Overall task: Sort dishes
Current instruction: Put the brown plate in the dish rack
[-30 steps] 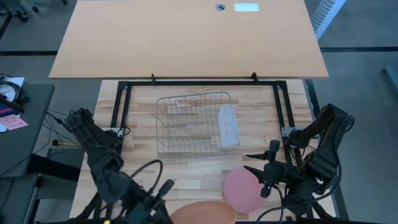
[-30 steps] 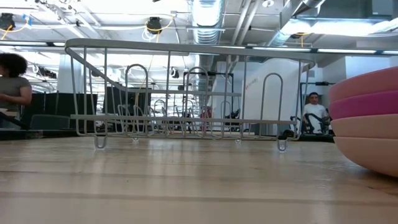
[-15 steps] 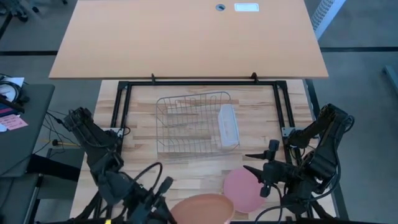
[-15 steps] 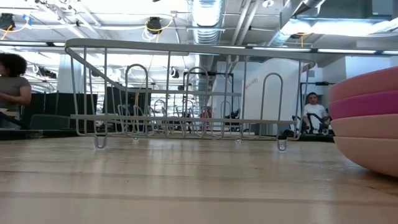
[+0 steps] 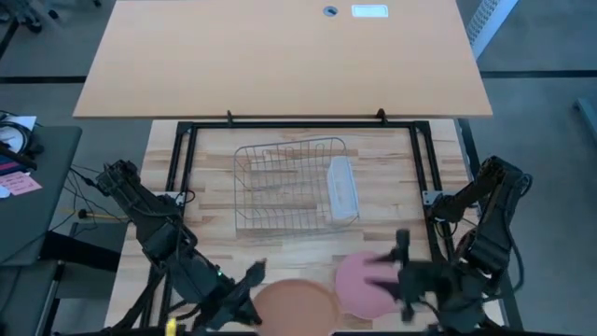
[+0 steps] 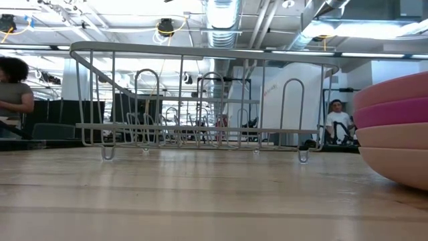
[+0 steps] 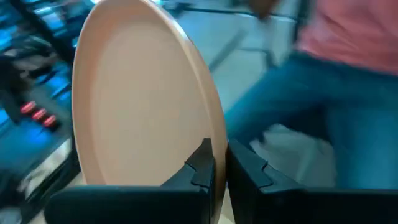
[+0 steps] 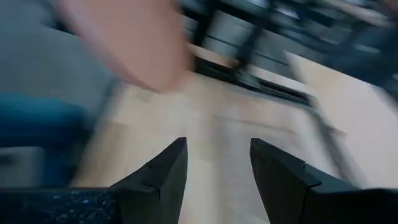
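Left arm reaches high above the tabletop's near edge, left of centre; left claw (image 7: pixel 220 167) pinched nearly closed. Right arm folded at the near right corner, right claw (image 8: pixel 217 165) pointing inward, fingers (image 8: pixel 163 168) parted, gripping nothing.

a wire rack (image 5: pixel 287 183) is standing near the middle of the wooden counter (image 5: pixel 210 238), with a translucent rectangular tub (image 5: pixel 342 189) sitting at its right end. a large tan board (image 5: pixel 280 56) is lying beyond the counter's black frame (image 5: pixel 303 121). in the room behind, a person (image 6: pixel 12 90) is showing at the left edge of the low view and another person (image 6: pixel 338 120) is sitting far off on the right.
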